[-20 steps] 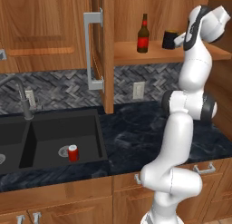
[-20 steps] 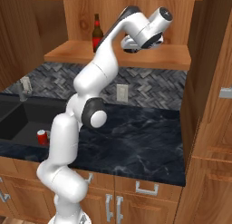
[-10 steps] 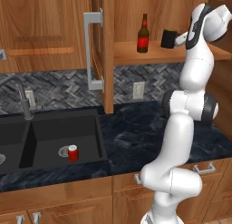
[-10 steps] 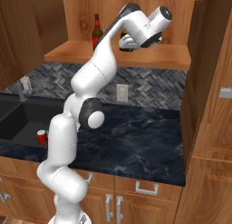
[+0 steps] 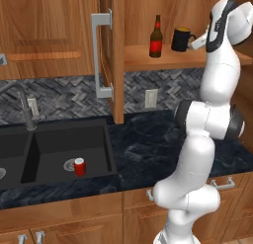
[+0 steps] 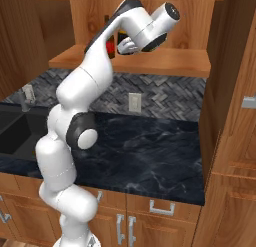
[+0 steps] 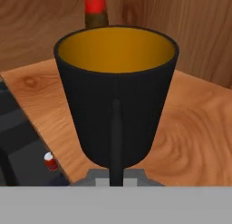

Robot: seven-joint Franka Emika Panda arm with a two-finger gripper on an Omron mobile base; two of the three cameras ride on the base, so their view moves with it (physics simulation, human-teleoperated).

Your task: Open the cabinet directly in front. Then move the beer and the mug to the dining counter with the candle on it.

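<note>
The cabinet stands open, its left door swung out edge-on with the silver bar handle facing me. On its shelf stands the beer, a dark bottle with a red label. Just to its right is the black mug with its yellow inside. My gripper is shut on the mug's loop handle from the right. In the hand view the mug is close up, with the beer behind it. The dining counter and the candle are out of view.
Below the cabinet runs a black marbled counter with a black sink, a faucet and a short red can in the basin.
The hand has risen slightly with the mug in its grip, and the mug has shifted a little up and left. The beer has not moved.
</note>
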